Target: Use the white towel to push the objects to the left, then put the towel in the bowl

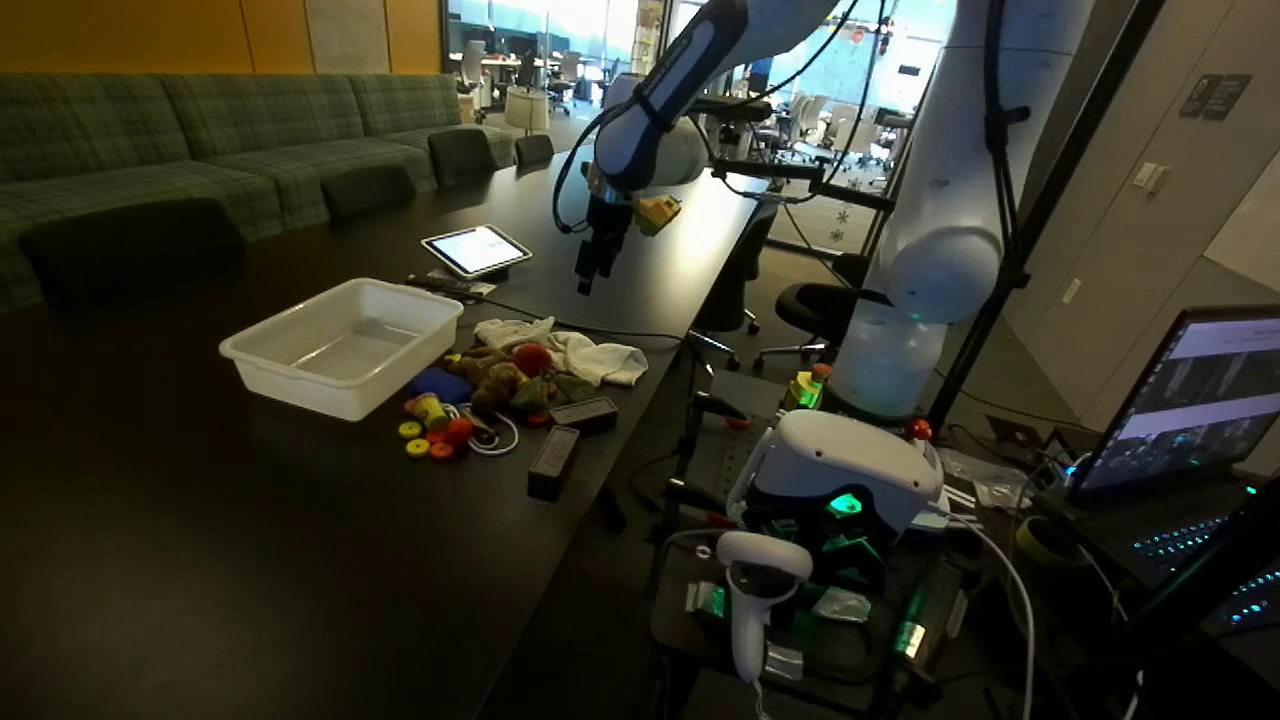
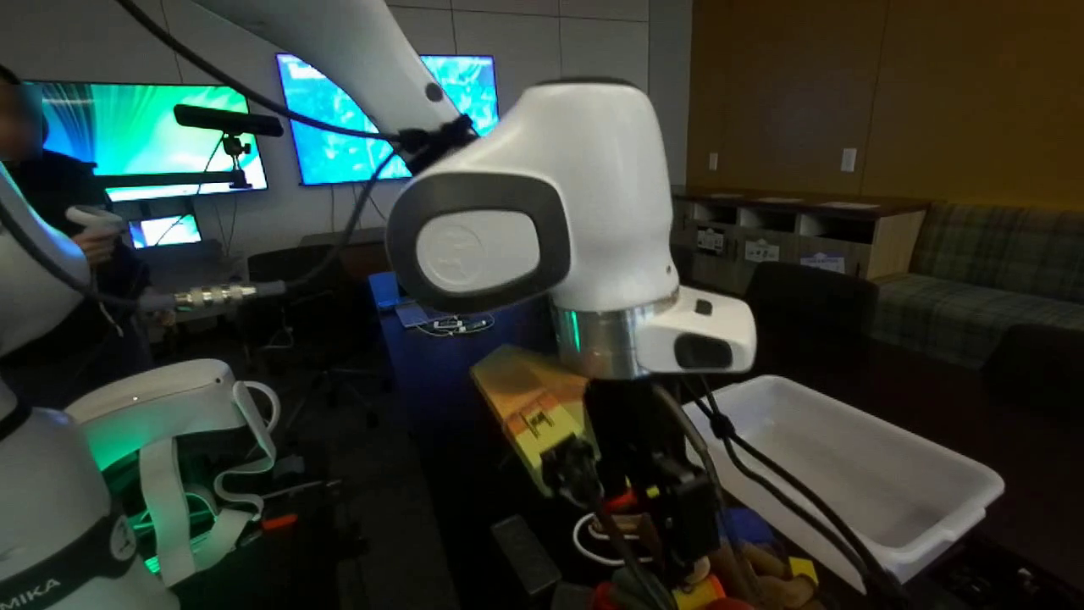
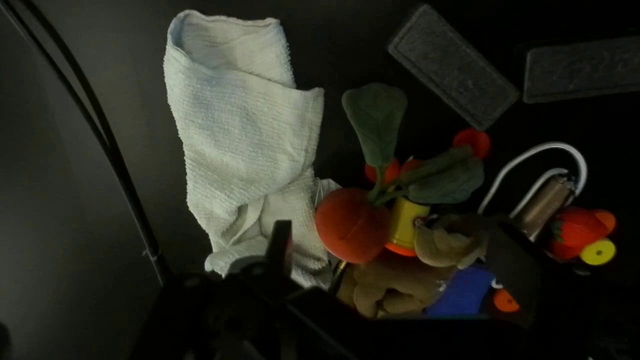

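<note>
The white towel (image 1: 600, 358) lies crumpled on the dark table, beside a pile of toys; it lies left of the middle of the wrist view (image 3: 240, 125). The pile holds a red plush radish with green leaves (image 3: 350, 225), a brown plush toy (image 3: 395, 285), a blue item (image 3: 462, 292), a yellow can (image 3: 406, 220) and a strawberry (image 3: 575, 232). No bowl shows; an empty white bin (image 1: 300, 372) stands beside the pile, also in an exterior view (image 2: 847, 466). My gripper (image 1: 595, 272) hangs above the table, fingers apart and empty (image 2: 635, 508); in the wrist view its fingers (image 3: 400, 240) are dark.
Two dark grey blocks (image 3: 452, 67) lie near the table's edge (image 1: 585, 520). A tablet (image 1: 477, 249) stands behind the bin. A black cable (image 1: 600, 328) crosses the table by the towel. A yellow piece (image 2: 542, 424) is fixed at the wrist.
</note>
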You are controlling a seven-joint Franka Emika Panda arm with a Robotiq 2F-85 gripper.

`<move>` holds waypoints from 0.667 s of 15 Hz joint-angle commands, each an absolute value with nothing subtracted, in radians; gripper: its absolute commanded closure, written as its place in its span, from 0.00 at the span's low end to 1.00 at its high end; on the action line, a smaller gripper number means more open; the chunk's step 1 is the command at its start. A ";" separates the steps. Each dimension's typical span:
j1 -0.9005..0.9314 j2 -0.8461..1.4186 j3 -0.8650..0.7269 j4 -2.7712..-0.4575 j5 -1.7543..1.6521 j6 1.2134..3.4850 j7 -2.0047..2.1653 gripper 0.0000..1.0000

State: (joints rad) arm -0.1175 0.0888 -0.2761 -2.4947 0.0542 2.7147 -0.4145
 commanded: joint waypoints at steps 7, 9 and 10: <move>-0.412 0.617 -0.092 -2.111 0.121 2.768 -0.524 0.00; -0.454 0.674 -0.074 -2.048 0.103 2.749 -0.522 0.00; -0.474 0.701 -0.062 -2.021 0.099 2.745 -0.525 0.00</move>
